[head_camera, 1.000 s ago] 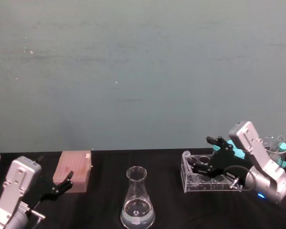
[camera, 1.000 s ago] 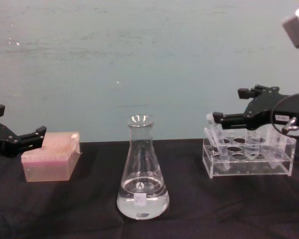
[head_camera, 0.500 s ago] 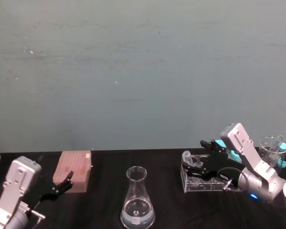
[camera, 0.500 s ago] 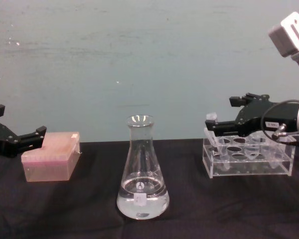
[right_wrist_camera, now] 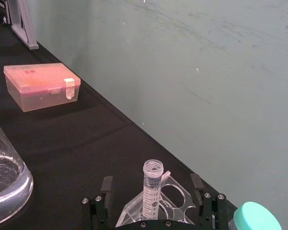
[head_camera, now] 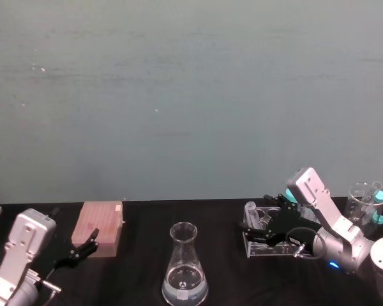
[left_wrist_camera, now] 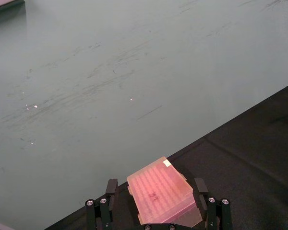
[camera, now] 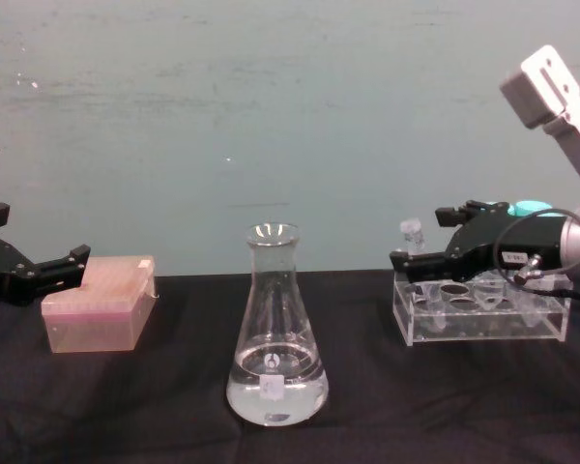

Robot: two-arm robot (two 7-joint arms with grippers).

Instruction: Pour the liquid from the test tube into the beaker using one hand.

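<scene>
right gripper (right_wrist_camera: 151, 184) wide open around test tube (right_wrist_camera: 152, 173) in clear rack (camera: 483, 321), beaker (camera: 274, 290) holding liquid (camera: 275, 394) well apart, left gripper (left_wrist_camera: 156, 185) open near pink box (left_wrist_camera: 161, 194)

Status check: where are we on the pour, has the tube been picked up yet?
Nothing is finished yet. The test tube stands upright in the rack, not gripped. In hand: the right gripper is open, jaws on either side of the tube. Left to do: close, lift, carry to the beaker and tip. The left gripper is parked open by the pink box.
</scene>
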